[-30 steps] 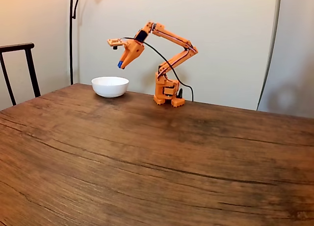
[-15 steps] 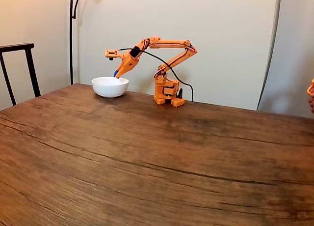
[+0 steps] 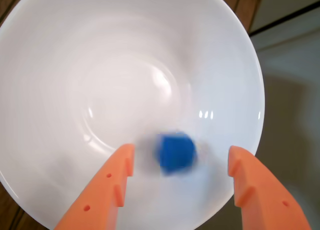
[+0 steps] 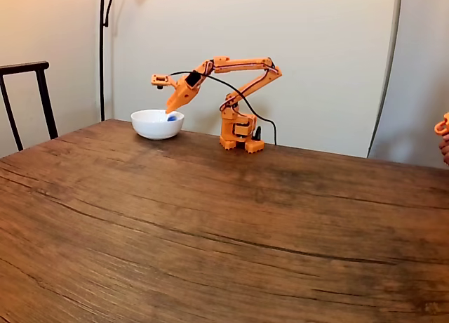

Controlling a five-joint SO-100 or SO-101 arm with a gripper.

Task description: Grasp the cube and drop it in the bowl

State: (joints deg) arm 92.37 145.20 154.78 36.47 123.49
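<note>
My claw [image 3: 180, 165] hangs over the bowl [image 3: 75, 55], fingers spread wide apart and gripping nothing. The cube [image 3: 175, 152] shows as a blurred blue patch between my fingertips, over the bowl's inner wall on the near side; I judge it is dropping or just landed. In the fixed view the cube [image 4: 171, 117] sits at the bowl's [image 4: 151, 125] rim line, right under my claw [image 4: 170, 110]. So the drop step looks nearly finished; next I would lift clear. Nothing blocks that: a chair [image 4: 28, 91] stands well left of the bowl, a lamp pole [image 4: 102, 49] behind it.
</note>
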